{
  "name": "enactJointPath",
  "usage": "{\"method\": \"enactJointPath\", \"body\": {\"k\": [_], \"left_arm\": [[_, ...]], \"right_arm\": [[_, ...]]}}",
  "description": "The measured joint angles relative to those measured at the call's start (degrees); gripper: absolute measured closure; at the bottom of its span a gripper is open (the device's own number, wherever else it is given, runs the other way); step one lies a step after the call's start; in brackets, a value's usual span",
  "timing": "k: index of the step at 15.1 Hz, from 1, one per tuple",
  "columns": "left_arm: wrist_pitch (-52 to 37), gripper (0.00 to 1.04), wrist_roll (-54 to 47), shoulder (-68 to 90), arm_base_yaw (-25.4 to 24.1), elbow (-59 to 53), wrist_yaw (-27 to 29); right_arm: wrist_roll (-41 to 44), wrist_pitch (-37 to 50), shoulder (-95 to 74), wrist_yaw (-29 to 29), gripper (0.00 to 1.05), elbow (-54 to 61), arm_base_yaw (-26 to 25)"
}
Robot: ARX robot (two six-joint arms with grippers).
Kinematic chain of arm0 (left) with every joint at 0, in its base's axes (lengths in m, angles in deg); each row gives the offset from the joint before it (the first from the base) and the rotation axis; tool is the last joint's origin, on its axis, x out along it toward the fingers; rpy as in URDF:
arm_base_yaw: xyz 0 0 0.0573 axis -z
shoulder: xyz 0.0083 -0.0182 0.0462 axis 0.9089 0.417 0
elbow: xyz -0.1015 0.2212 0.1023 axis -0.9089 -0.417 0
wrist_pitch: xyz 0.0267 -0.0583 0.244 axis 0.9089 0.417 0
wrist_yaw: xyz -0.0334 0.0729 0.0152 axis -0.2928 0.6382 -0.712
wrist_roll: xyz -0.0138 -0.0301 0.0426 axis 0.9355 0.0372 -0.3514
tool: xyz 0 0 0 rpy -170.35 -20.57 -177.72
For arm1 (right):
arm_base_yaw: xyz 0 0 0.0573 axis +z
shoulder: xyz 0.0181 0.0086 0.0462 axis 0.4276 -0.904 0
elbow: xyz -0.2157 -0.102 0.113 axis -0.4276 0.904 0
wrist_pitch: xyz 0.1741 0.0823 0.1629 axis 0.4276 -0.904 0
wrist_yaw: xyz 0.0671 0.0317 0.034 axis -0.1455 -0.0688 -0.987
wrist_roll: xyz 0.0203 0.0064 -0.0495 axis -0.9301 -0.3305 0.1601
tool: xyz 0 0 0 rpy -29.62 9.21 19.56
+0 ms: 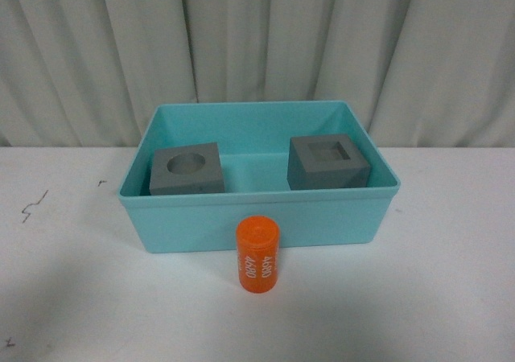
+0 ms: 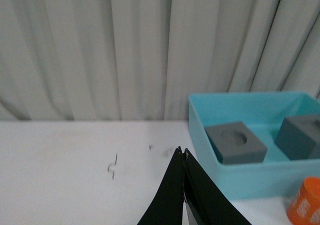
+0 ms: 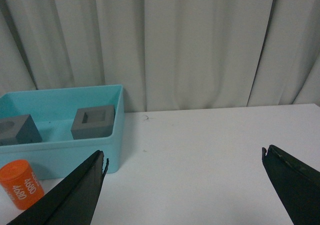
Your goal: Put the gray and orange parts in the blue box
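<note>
Right end effector [image 3: 183, 156] spread, left end effector [image 2: 183, 152] pressed together.
Likely light, rigid, slick: pinch the small orange plastic cylinder [image 1: 257, 255] across its curved sides.

We see a turquoise-blue box [image 1: 322, 221], a matte gray round-recess cube [image 1: 187, 171], a gray square-recess cube [image 1: 328, 163], an orange cylinder [image 1: 257, 257] with white numbers.

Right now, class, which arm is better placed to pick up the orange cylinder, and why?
Probably the right: the right end effector is open, while the left end effector is shut and would have to open first. The orange cylinder stands centrally before the blue box, favouring neither side.
</note>
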Motion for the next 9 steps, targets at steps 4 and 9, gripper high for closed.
{"method": "enactJointPath", "body": {"k": [4,9], "left_arm": [[5.6,1.03,0.0,-7.4,0.0,-1.4,0.0],[14.6,1.03,0.0,-16.3,0.0,-1.4,0.0]], "right_arm": [[0.0,0.0,0.0,0.0,0.06,0.0,0.0],[0.0,0.0,0.0,0.0,0.06,0.0,0.0]]}}
